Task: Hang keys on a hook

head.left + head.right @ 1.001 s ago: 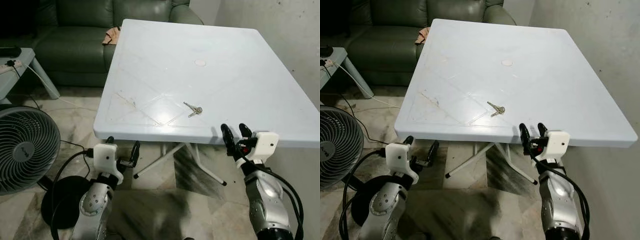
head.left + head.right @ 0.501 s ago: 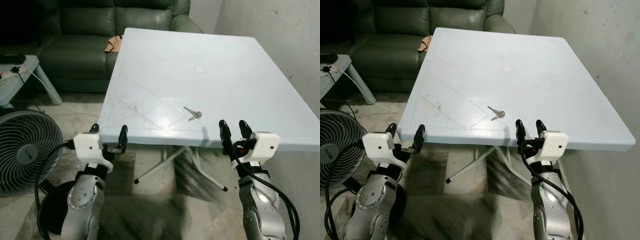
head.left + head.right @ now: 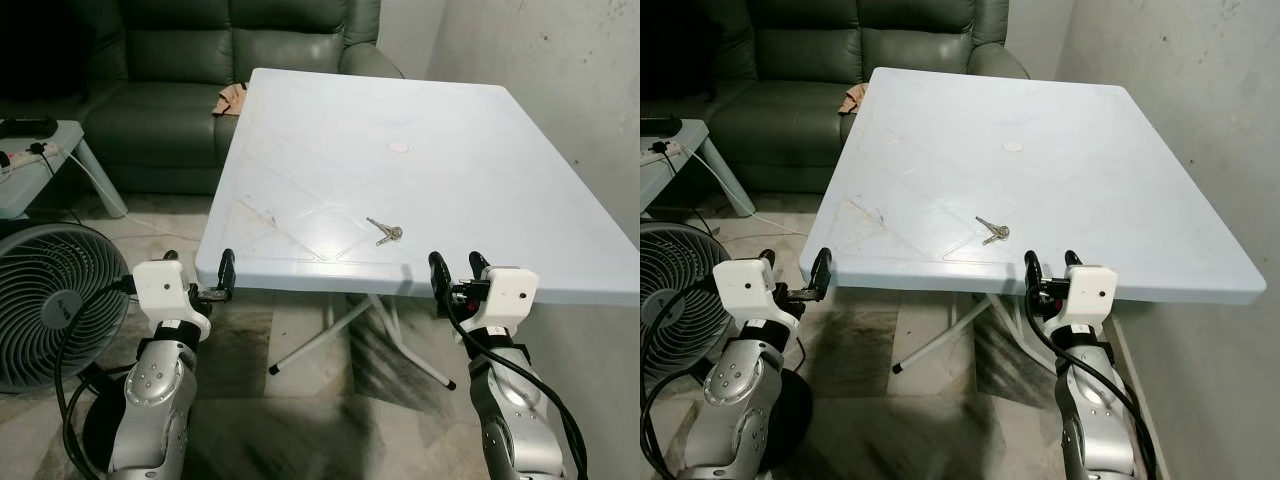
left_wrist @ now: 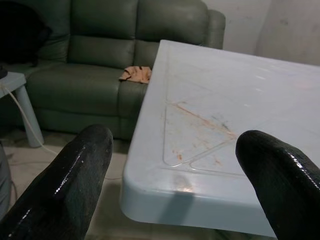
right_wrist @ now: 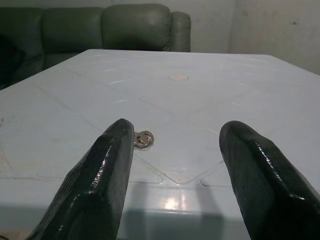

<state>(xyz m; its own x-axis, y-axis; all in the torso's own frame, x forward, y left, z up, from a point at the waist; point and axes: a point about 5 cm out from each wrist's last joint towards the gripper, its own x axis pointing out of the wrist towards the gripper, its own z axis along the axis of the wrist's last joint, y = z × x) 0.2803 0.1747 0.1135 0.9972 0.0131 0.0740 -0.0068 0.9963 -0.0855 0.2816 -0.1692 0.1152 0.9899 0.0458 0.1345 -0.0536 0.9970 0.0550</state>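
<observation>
Hovering at the near edge of the pale blue table [image 3: 470, 190], the robot's right hand [image 3: 453, 272] has its two black fingers [image 5: 100, 175] spread wide and empty, pointing toward the keys [image 3: 384, 231], which lie flat on the table a little way in from that edge. The left hand [image 3: 196, 272], its fingers likewise wide apart and holding nothing, sits at the table's near left corner. An orange cloth [image 4: 135, 74] rests on the dark green sofa [image 3: 180, 70] beyond the table, and a floor fan [image 3: 45, 300] stands to the robot's left beside a small side table [image 3: 55, 145].
</observation>
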